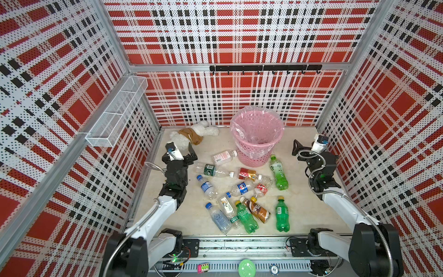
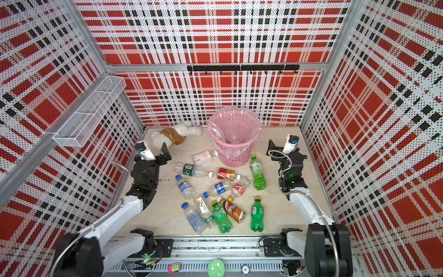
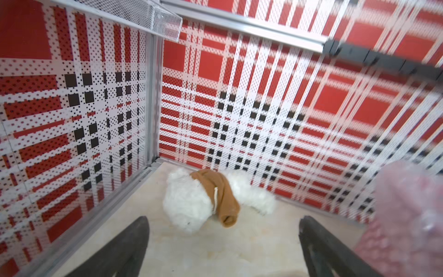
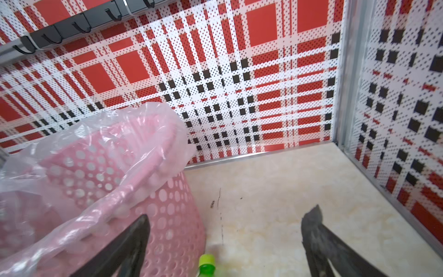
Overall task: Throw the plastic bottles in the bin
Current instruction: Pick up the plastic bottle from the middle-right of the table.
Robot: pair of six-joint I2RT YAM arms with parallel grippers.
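The brown bottle [image 1: 258,211] reads "NESC…" — the round chip [image 2: 245,269], "01".

The right gripper [image 4: 229,213] holds its two dark fingers [image 4: 129,242] spread wide with nothing between them, above a pale marbled tabletop [image 4: 275,187]. One finger crosses the perforated wall of the pink bin [image 4: 172,199], whose clear liner [image 4: 107,124] folds over the rim. A green bottle [image 4: 206,263] shows only its cap and neck beside the bin, before plaid walls [image 4: 215,72] bearing a black hook rail [image 4: 48,36].

Bin [image 3: 407,215] blurred, edge-cropped in left wrist view; green-capped bottle [image 4: 207,265] cropped in right wrist view.
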